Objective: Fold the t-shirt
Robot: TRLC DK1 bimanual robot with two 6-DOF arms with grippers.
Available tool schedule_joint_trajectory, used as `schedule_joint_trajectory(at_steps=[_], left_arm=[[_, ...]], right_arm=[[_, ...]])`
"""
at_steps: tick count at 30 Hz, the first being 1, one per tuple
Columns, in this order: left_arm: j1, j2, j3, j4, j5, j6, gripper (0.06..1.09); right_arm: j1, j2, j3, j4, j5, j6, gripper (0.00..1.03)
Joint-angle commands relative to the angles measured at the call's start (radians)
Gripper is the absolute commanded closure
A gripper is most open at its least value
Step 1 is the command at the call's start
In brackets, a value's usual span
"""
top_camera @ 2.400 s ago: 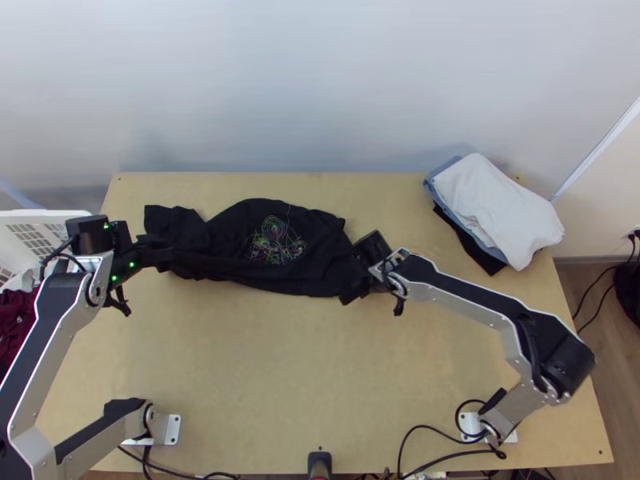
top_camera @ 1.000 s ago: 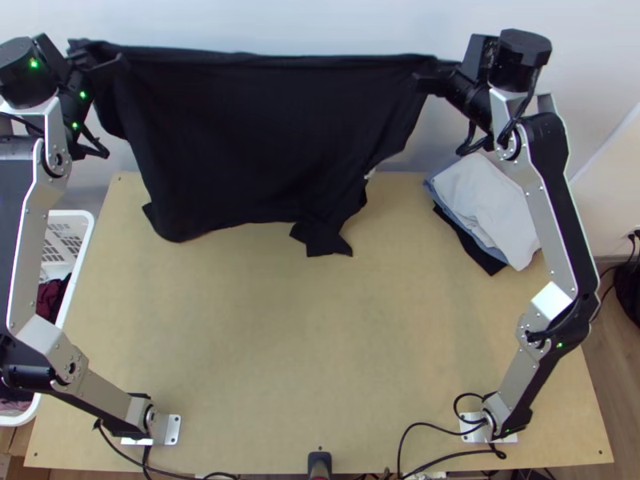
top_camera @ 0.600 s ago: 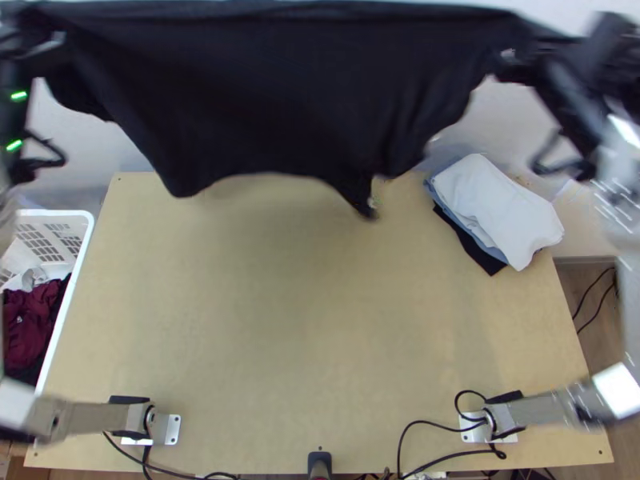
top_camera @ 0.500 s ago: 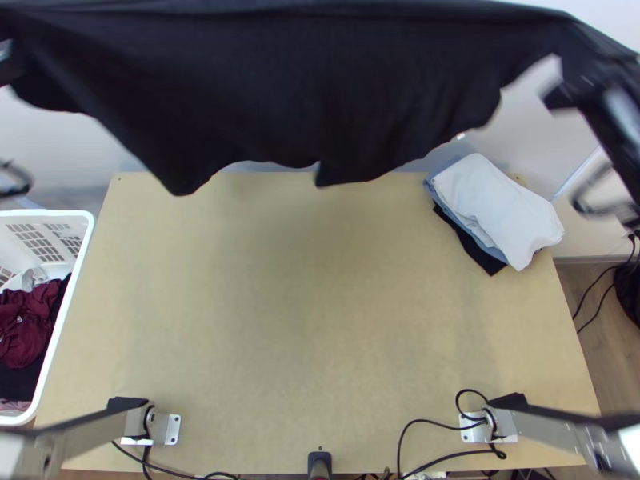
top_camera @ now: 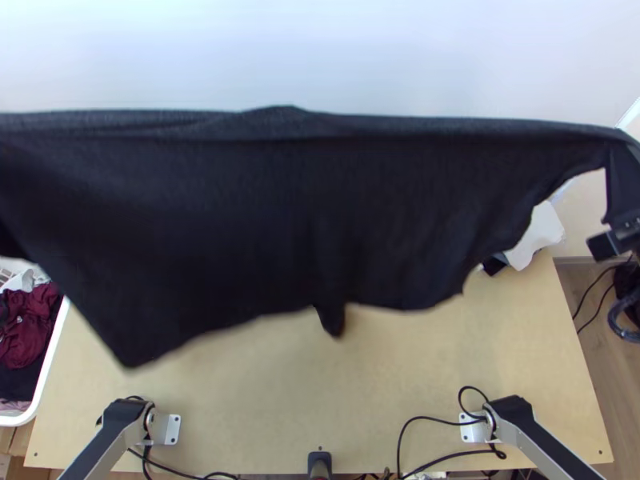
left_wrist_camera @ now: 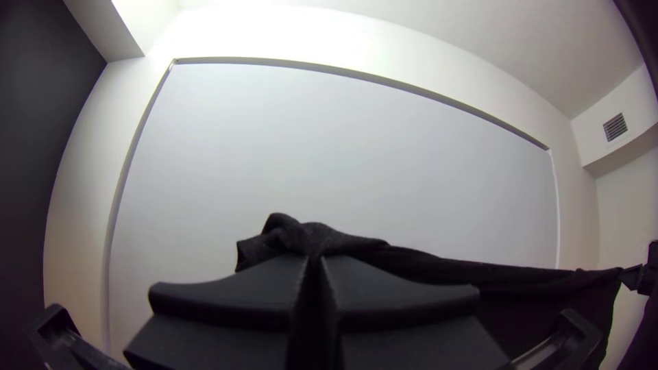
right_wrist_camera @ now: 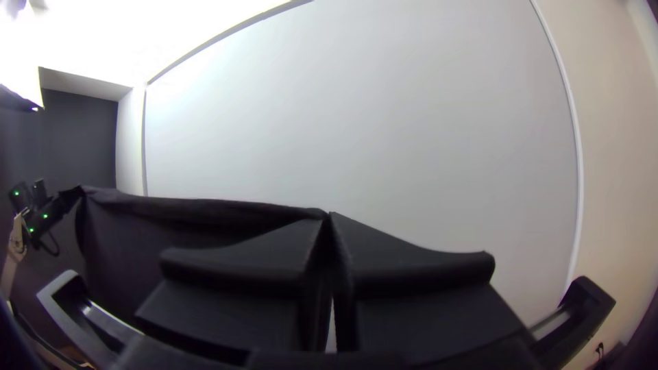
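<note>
With my left gripper (left_wrist_camera: pixel 314 264) I'm pinching one end of the black t-shirt (top_camera: pixel 264 208), the two jaws nearly meeting on the cloth. With my right gripper (top_camera: pixel 620 240), closed up just as tightly, I'm gripping the other end. Between them I'm holding the shirt up over the table, its upper edge stretching almost straight across, the rest hanging down with an uneven hem, a point drooping toward my left and a small flap dangling near the middle. Whether that hem is touching wood, I can't tell.

Below, the light table (top_camera: pixel 384 376) is lying bare toward my bases, black cables (top_camera: pixel 419 426) curling along its near edge. At its far right, a white cloth (top_camera: pixel 542 232) is poking out from behind the shirt, a bit of black cloth (top_camera: pixel 494 266) beside it. To the left, a white basket (top_camera: pixel 50 356) is holding dark red cloth (top_camera: pixel 28 324). Beyond, a big pale panel (left_wrist_camera: pixel 329 164) is facing me, with a vent (left_wrist_camera: pixel 615 127) sitting high up.
</note>
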Motion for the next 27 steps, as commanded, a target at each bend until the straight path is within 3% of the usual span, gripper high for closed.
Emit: schedule_joint_trajectory(at_steps=[1,7,12,18,27], left_arm=[[0.014,-0.05,-0.052,0.041,-0.083,0.006,1.05],[-0.004,-0.103,-0.304,-0.022,-0.081,-0.03,1.05],[-0.043,-0.175,-0.601,0.015,-0.081,-0.051,1.05],[-0.052,-0.139,-0.87,0.153,-0.054,-0.056,1.05],[0.033,0.22,-0.95,0.434,0.023,-0.083,1.05]], right_arm=[[-0.041,-0.029,-0.015,0.014,0.078,-0.014,1.0],[-0.021,-0.006,-0.183,0.076,0.065,0.013,1.0],[0.011,0.015,-0.376,0.138,0.055,0.101,1.0],[0.014,0.103,-0.62,0.319,0.053,0.115,1.0],[-0.03,0.419,-0.643,0.533,0.052,0.145,1.0]])
